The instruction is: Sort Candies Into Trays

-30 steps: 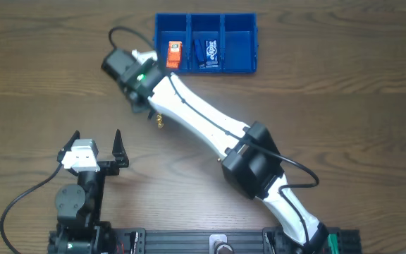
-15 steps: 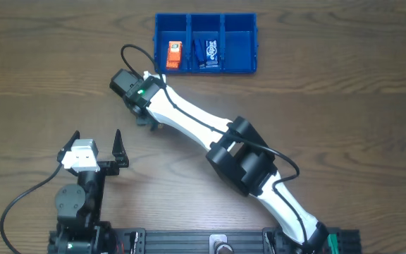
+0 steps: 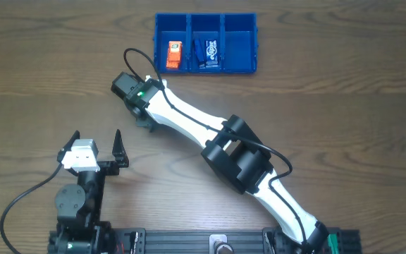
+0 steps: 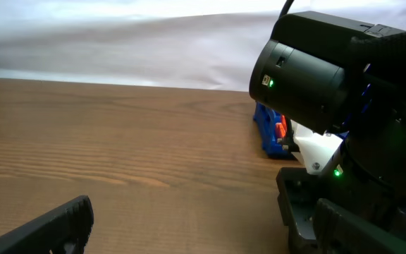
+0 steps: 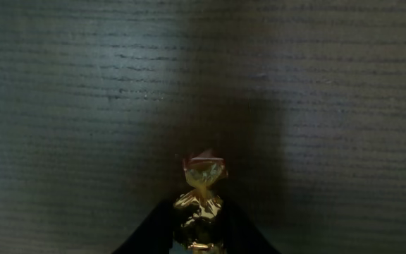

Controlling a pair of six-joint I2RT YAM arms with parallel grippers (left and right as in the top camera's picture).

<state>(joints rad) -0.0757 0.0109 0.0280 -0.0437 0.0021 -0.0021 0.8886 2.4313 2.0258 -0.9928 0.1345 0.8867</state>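
A blue tray (image 3: pixel 239 44) with three compartments lies at the far side of the table. An orange candy (image 3: pixel 174 55) is in its left compartment and a blue candy (image 3: pixel 210 53) in the middle one. My right gripper (image 3: pixel 146 121) sits low over the wood, in front of the tray's left end. In the right wrist view a gold-wrapped candy (image 5: pixel 201 196) sits between the fingers of that gripper (image 5: pixel 200 219), which is shut on it. My left gripper (image 3: pixel 97 144) stands open with nothing in it at the near left.
The right arm (image 3: pixel 189 116) stretches diagonally across the middle of the table. Its black wrist (image 4: pixel 316 70) looms close in the left wrist view, with the blue tray (image 4: pixel 265 130) behind it. Bare wood lies to the left and right.
The right gripper drew back from beside the tray's left end and came down over the gold candy that lay on the wood. The left arm kept still.
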